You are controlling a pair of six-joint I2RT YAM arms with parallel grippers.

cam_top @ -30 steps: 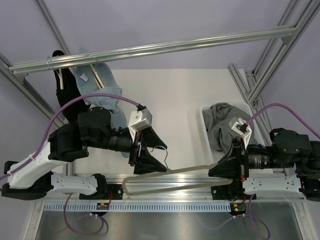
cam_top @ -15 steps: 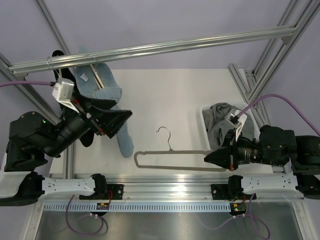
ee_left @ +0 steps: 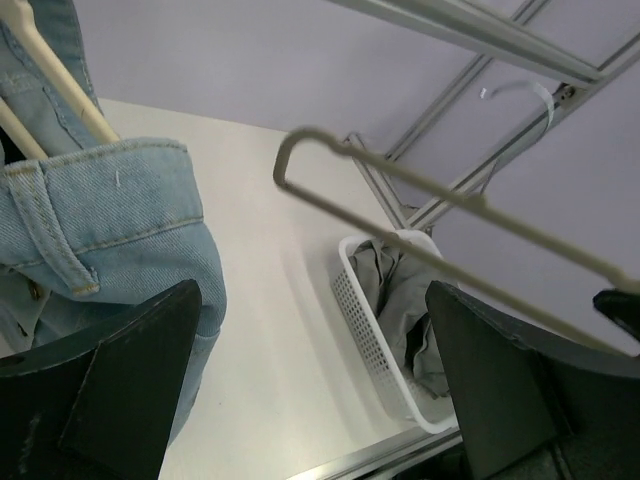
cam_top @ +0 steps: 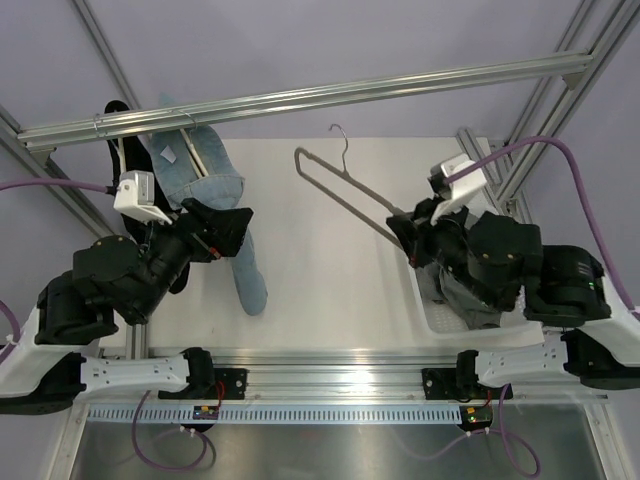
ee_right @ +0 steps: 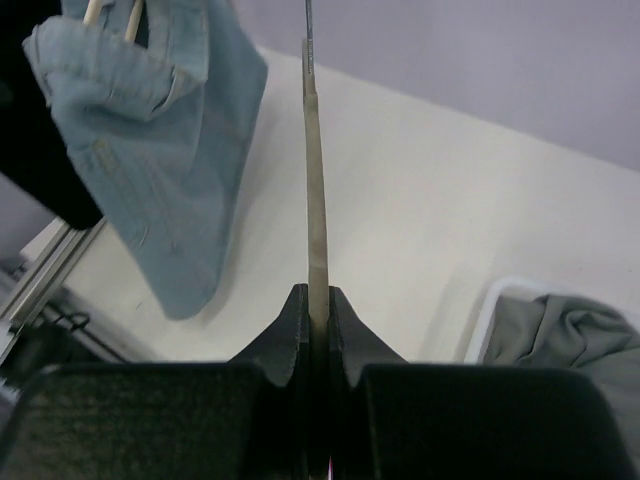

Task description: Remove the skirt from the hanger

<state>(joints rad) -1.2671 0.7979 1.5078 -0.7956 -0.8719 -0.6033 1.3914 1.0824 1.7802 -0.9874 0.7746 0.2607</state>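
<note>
The white table [cam_top: 330, 250] sat under an aluminium rail [cam_top: 350, 90], with light blue jeans [cam_top: 215, 185] hanging from the rail at the far left. The skirt [ee_left: 400, 300] lay heaped in the white basket [ee_left: 365, 330] at the table's right edge, clear of the hanger [cam_top: 345, 195], so the removal looked done.

The right fingers [ee_right: 297, 330] were clamped on one end of the bare hanger and held it in the air, its wire hook pointing toward the rail. The left fingers [cam_top: 228, 230] stood wide apart beside the jeans, gripping nothing.

The main risk seemed to be that thin end-on pinch. With most of the hanger sticking out past it, a quick swing could make the hanger pivot or slip free. The hook might also snag the rail. The spread left fingers could catch the denim. The right arm, if it came down low over the basket, might drag the skirt out.
</note>
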